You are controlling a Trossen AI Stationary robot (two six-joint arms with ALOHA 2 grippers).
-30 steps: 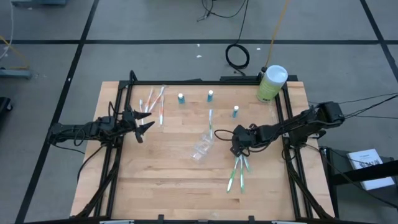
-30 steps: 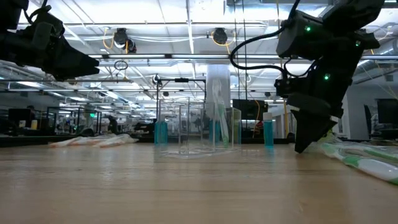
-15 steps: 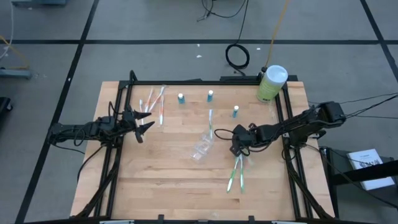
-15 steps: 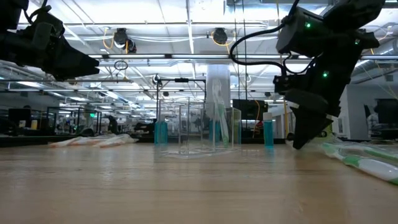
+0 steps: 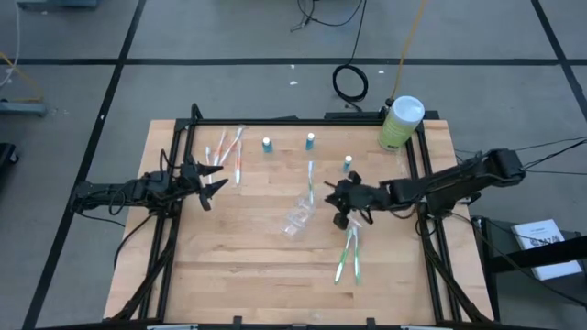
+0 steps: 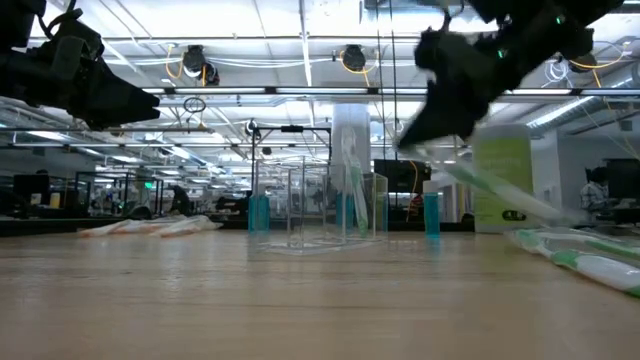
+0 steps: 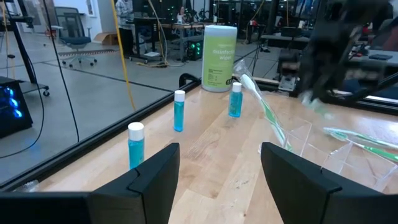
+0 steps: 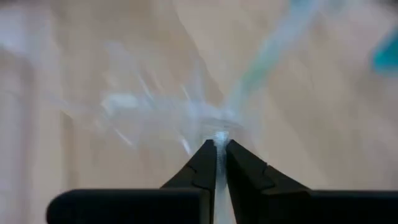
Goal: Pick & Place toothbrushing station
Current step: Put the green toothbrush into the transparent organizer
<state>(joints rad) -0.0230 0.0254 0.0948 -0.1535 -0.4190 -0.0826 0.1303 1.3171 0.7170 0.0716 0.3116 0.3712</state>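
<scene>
Right fingers (image 5: 340,207) since lifted green-white toothbrush (image 6: 480,186), clamping it; left fingers (image 5: 213,184) wide; canister (image 7: 219,57) label unreadable.

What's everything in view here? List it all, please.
table: one, pale wood, centre.
clear holder: one, transparent, mid-table.
green-white toothbrushes: one leaning in the holder, a few lying near the table's right side, one held off the table.
pink-white toothbrushes: several, far left part of the table.
blue tubes: three, white caps, along the far side.
canister: one, pale green, white lid, far right corner.
cable coil: one, black, on the floor beyond the table.
left gripper: open, at the table's left edge.
right gripper: shut on the held toothbrush, right of the holder.
</scene>
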